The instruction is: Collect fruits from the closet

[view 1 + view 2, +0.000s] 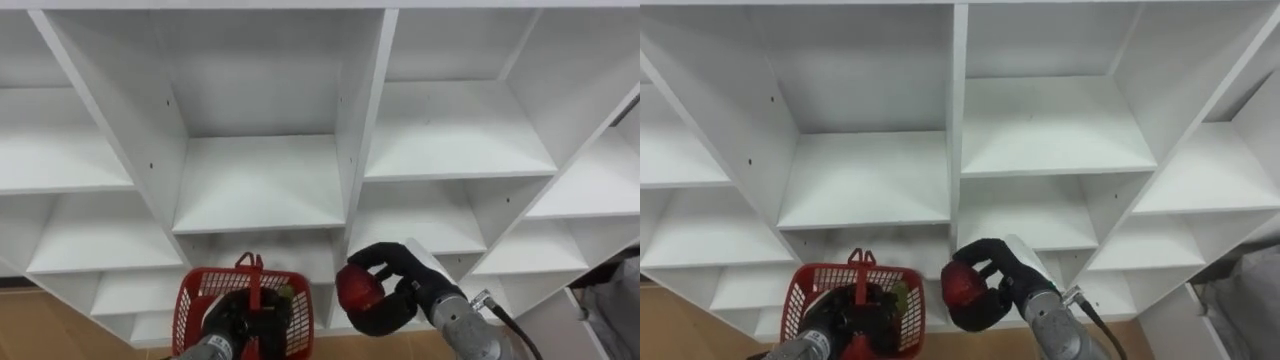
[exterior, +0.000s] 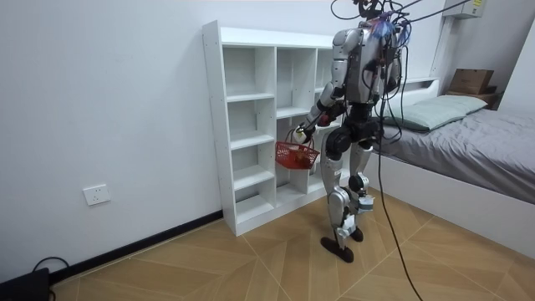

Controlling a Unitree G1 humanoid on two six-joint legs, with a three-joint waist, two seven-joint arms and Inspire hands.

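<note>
The white closet point(image 1: 260, 190) is the biggest thing in front of me, an open grid of flat, matte boards with hard square edges. The robot stands close against it, and a bed point(image 2: 468, 134) lies off to the room view's right.

Near and to the left hangs the red basket point(image 1: 190, 310), a stiff plastic mesh with a thin upright handle point(image 1: 250, 264). The left hand point(image 1: 240, 322) has its dark fingers curled round that handle and carries the load. Something yellowish-green sits inside, but I cannot name it.

Just right of the basket, the right hand point(image 1: 405, 292) is wrapped tight round a red fruit point(image 1: 358, 288), which is round, smooth and slightly glossy. So the fruit is out of the shelves and not yet in the basket.

As I read it, the step is the drop-in. I would keep the basket level and swing the fruit left over the rim, clear of the handle and my own left fingers. I would lower it well into the mesh before relaxing the grip. That slick skin could roll or bounce off hard plastic, so a low release looks safest.
</note>
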